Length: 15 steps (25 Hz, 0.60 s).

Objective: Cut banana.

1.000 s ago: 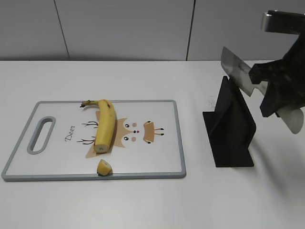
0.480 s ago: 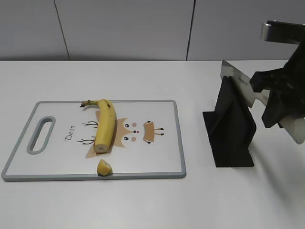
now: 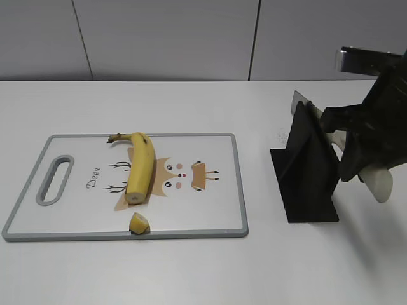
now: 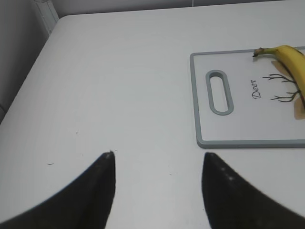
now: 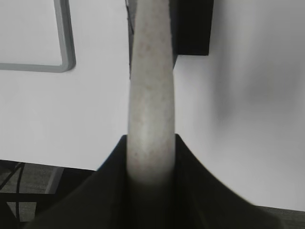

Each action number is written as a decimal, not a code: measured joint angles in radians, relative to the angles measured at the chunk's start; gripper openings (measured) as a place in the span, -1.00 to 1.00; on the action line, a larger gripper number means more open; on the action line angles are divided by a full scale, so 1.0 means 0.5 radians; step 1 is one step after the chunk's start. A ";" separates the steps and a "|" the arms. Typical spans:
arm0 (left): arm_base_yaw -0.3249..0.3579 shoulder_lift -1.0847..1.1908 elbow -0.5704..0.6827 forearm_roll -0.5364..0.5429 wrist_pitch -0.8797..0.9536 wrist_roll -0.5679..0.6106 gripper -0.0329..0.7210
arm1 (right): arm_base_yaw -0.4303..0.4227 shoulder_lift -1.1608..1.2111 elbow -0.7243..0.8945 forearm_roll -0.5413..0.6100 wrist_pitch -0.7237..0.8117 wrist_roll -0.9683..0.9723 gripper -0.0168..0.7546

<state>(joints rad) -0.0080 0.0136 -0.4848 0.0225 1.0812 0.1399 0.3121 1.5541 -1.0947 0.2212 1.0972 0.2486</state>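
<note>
A yellow banana (image 3: pixel 140 166) lies on the white cutting board (image 3: pixel 210 219), its near end cut flat. A small cut piece (image 3: pixel 139 223) lies by the board's front edge. My right gripper (image 3: pixel 355 147) is shut on the knife's pale handle (image 5: pixel 150 95). The blade (image 3: pixel 300 100) sits mostly inside the black knife stand (image 3: pixel 308 171). My left gripper (image 4: pixel 157 155) is open and empty over bare table, left of the board (image 4: pixel 202 124); the banana's stem end (image 4: pixel 281 53) shows there.
The black stand is on the table right of the board. A grey wall runs behind the table. The table's left edge (image 4: pixel 45 40) shows in the left wrist view. The board has a handle slot (image 3: pixel 54 179) at its left end.
My right gripper has lowered the knife leftward, sliding the blade down into the black stand. Banana, cut piece and board have not moved.
</note>
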 joint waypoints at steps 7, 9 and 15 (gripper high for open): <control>0.000 0.000 0.000 0.000 0.000 0.000 0.55 | 0.000 0.109 0.000 0.070 0.070 0.002 -0.51; 0.000 0.000 0.000 0.000 0.000 0.000 0.55 | 0.000 0.141 0.000 0.085 0.087 0.002 -0.51; 0.000 0.000 0.000 0.000 0.000 0.000 0.55 | 0.000 0.147 0.000 0.098 0.093 -0.013 -0.02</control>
<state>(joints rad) -0.0080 0.0136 -0.4848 0.0225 1.0812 0.1399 0.3121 1.6276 -1.0947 0.2702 1.1435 0.2422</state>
